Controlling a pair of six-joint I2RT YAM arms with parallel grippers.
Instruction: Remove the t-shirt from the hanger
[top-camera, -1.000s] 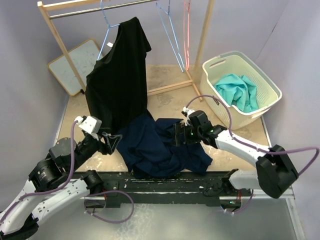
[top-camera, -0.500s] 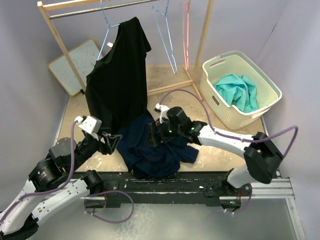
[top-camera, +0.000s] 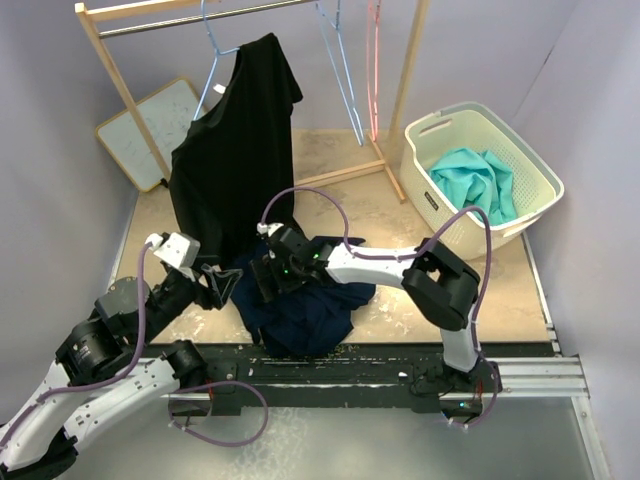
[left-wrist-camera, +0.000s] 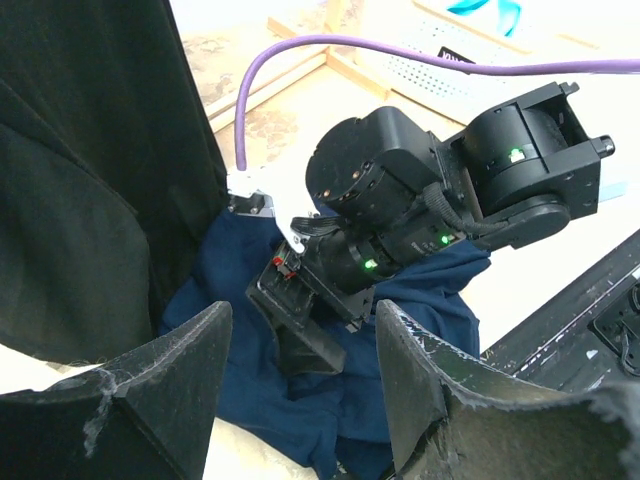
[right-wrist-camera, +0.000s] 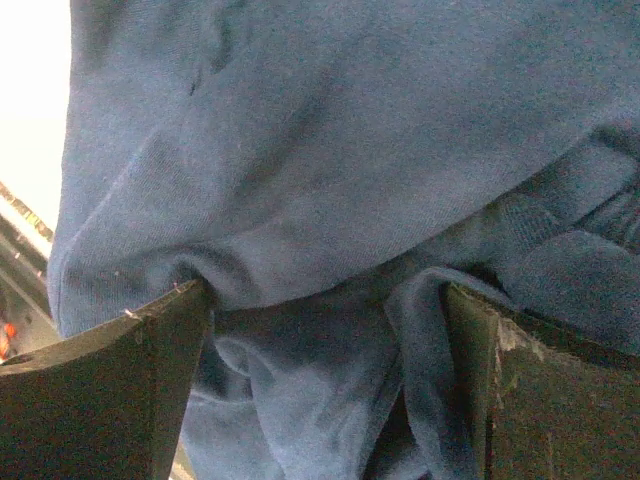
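A black t-shirt hangs from a blue hanger on the rack, its hem reaching the table; it also fills the left of the left wrist view. A navy t-shirt lies bunched on the table below it. My right gripper is pressed into the heap's left side, jaws open with navy folds between the fingers. It shows in the left wrist view. My left gripper is open and empty just left of it, by the black shirt's hem.
A cream laundry basket with a teal garment stands at the right. The wooden rack carries an empty blue hanger and a pink one. A white board leans at the back left. A black rail runs along the near edge.
My right arm has swept left across the table, dragging the navy shirt into a tighter heap near my left gripper. The left arm has hardly moved.
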